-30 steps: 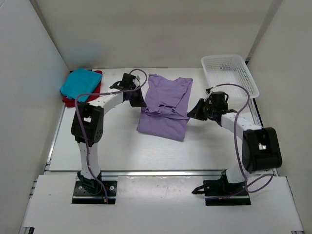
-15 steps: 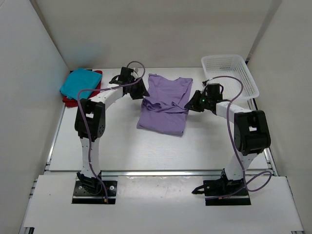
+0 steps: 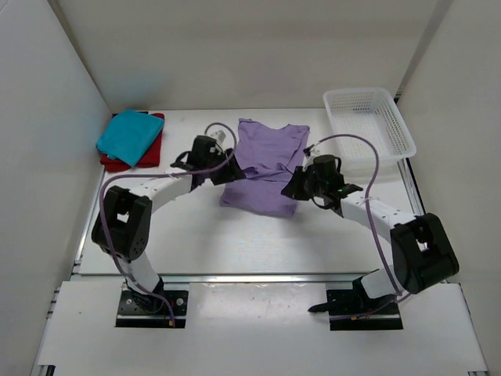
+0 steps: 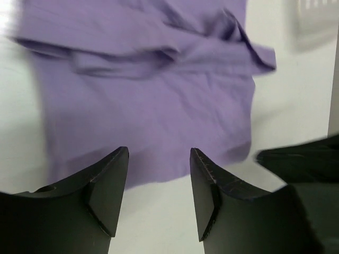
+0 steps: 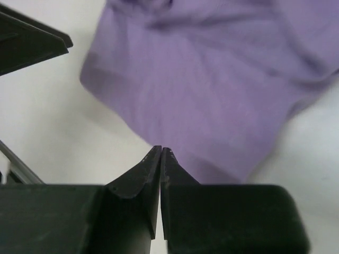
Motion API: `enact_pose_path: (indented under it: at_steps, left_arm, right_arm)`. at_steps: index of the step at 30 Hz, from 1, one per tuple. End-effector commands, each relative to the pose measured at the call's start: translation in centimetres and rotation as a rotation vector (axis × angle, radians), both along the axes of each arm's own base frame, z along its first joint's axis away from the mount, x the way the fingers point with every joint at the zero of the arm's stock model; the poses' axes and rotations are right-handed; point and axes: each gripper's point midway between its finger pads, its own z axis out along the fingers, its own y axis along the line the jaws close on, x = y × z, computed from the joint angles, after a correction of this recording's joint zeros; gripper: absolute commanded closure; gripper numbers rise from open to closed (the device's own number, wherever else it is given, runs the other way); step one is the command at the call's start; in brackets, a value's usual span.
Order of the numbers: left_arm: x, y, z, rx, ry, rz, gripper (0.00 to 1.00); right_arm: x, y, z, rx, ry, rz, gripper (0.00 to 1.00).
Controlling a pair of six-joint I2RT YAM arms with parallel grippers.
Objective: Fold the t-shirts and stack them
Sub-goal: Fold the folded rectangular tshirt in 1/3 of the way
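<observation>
A lavender-purple t-shirt [image 3: 266,164] lies partly folded in the middle of the table, its sleeves turned in; it also fills the left wrist view [image 4: 148,95] and the right wrist view [image 5: 212,90]. My left gripper [image 3: 226,171] [image 4: 159,159] is open at the shirt's left side, with only bare table between its fingers. At the right side my right gripper [image 3: 292,188] [image 5: 160,152] is shut, its tips at the cloth's edge; no cloth shows between them. A folded teal t-shirt [image 3: 129,135] rests on a red t-shirt [image 3: 113,163] at the back left.
A white lattice basket [image 3: 368,125] stands at the back right. White walls enclose the table on three sides. The right arm's cable arcs above the table between the shirt and the basket.
Both grippers moved a little and are still at the shirt's sides. The left gripper went from shut to open. The right gripper is shut again.
</observation>
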Motion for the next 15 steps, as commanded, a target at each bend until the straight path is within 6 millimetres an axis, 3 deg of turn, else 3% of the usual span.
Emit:
enact_pose_path:
  at_steps: [1,4,6,8,10,11,12,14,15]
  left_arm:
    - [-1.2,-2.2,-0.7,-0.02,-0.041,-0.04,0.39]
    - [-1.8,-2.0,-4.3,0.012,0.032,-0.035,0.42]
    - [-2.5,-0.6,-6.0,0.042,0.062,-0.015,0.45]
    - [-5.4,0.0,-8.2,0.044,0.128,-0.019,0.46]
    - [-6.6,0.5,-7.7,0.034,0.09,-0.026,0.46]
    - [-8.4,1.3,-8.9,0.059,0.117,-0.02,0.46]
    - [-8.6,1.2,-7.8,0.032,0.083,-0.021,0.46]
    - [-11.7,2.4,-9.0,0.039,0.116,-0.012,0.45]
    - [-12.6,2.5,-8.6,0.017,0.1,-0.019,0.45]
  right_arm:
    - [-0.4,0.7,-2.5,-0.068,0.016,0.02,0.99]
    - [-0.2,0.3,-4.6,-0.129,0.056,0.01,1.0]
    - [-0.9,-0.5,-6.5,-0.162,0.103,0.008,1.0]
    - [-2.0,-1.1,-8.3,-0.197,0.14,0.006,1.0]
    - [-4.1,-2.0,-9.9,-0.241,0.177,0.009,1.0]
    - [-4.4,-2.4,-10.0,-0.252,0.173,-0.002,1.0]
    - [-5.8,-3.0,-11.1,-0.266,0.198,-0.006,1.0]
    - [-7.6,-2.8,-10.8,-0.249,0.192,0.01,1.0]
    - [-8.7,-3.3,-11.2,-0.259,0.197,0.013,1.0]
